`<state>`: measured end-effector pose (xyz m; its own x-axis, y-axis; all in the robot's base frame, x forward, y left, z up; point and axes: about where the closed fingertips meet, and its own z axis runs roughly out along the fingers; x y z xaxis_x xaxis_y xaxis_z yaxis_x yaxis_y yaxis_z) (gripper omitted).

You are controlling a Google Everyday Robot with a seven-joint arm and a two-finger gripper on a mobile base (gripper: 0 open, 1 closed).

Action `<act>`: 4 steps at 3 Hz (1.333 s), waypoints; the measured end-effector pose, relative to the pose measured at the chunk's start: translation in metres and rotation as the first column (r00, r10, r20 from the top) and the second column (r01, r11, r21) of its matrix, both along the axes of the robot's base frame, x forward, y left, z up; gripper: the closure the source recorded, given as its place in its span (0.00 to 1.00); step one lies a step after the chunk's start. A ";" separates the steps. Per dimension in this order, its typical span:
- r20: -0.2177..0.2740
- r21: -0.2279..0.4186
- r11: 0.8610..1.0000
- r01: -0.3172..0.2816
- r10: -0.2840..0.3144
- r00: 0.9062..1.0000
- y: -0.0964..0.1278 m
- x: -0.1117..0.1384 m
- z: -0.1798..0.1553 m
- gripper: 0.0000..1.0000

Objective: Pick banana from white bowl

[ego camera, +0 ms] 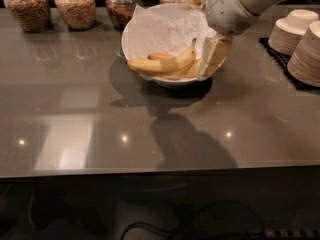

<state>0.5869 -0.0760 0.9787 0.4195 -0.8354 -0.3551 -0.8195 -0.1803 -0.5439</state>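
The white bowl (150, 26), lined with crinkled white paper, stands at the back middle of the dark counter. The long pale-yellow banana (161, 64) lies curved across its front, tip pointing up to the right. A deeper-yellow banana (186, 73) lies under it and a small orange-tinted one (161, 56) lies behind it. My gripper (214, 59) hangs from the white arm at the bowl's right rim, pointing down, just right of the banana's raised end. It hides part of the rim.
Several glass jars of grains (75, 4) line the back edge. Stacks of beige dishes (302, 44) sit on a black mat (277, 51) at the right. The counter's front edge runs across the lower part of the view.
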 end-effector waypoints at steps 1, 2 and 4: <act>0.011 -0.003 0.997 -0.078 0.078 0.997 0.018 0.010 -0.014 0.25; -0.007 -0.015 0.991 -0.131 0.131 0.991 0.029 0.014 -0.036 0.37; -0.030 -0.049 0.987 -0.154 0.153 0.988 0.031 0.020 -0.061 0.38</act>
<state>0.6066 -0.0451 0.9180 0.5353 -0.7789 -0.3267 -0.7939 -0.3320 -0.5093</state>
